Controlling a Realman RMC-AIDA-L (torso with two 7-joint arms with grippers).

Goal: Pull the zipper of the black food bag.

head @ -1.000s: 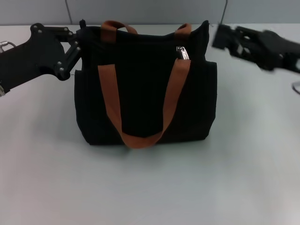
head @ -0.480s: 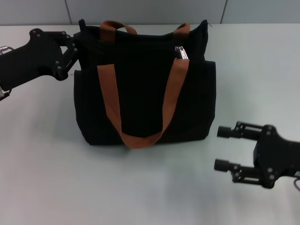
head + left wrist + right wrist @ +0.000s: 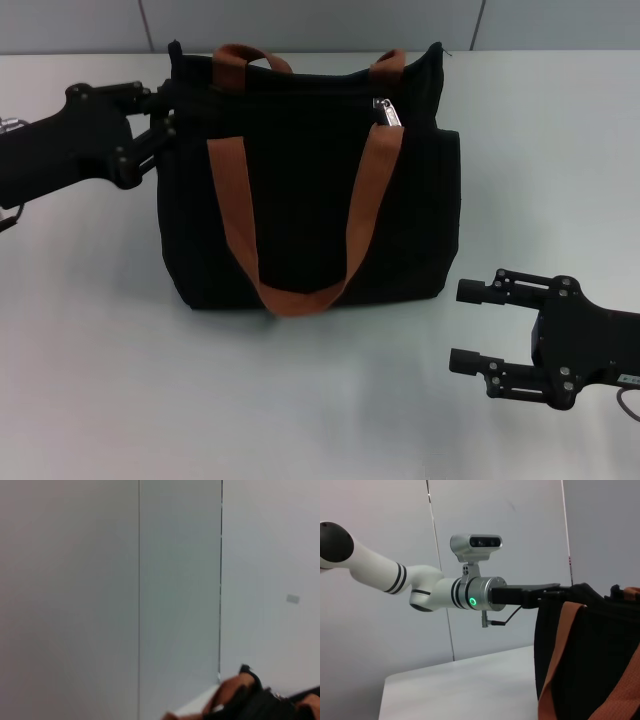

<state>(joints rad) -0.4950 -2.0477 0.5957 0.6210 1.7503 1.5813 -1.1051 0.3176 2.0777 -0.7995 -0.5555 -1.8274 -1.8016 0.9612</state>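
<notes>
The black food bag stands upright mid-table, with rust-orange strap handles hanging down its front. The silver zipper lies on the zip line near the bag's top right. My left gripper is at the bag's top left corner and looks shut on the fabric edge; the right wrist view shows this from the side. My right gripper is open and empty, low over the table in front of and to the right of the bag. The bag also shows in the right wrist view.
The grey table runs out in front of the bag and to both sides. A grey panelled wall stands behind it. The left wrist view shows mostly wall, with a bit of bag and orange handle.
My right arm swung from the far right beside the bag's top down to the front right of the table, fingers open. My left gripper shifted slightly and stays at the bag's corner.
</notes>
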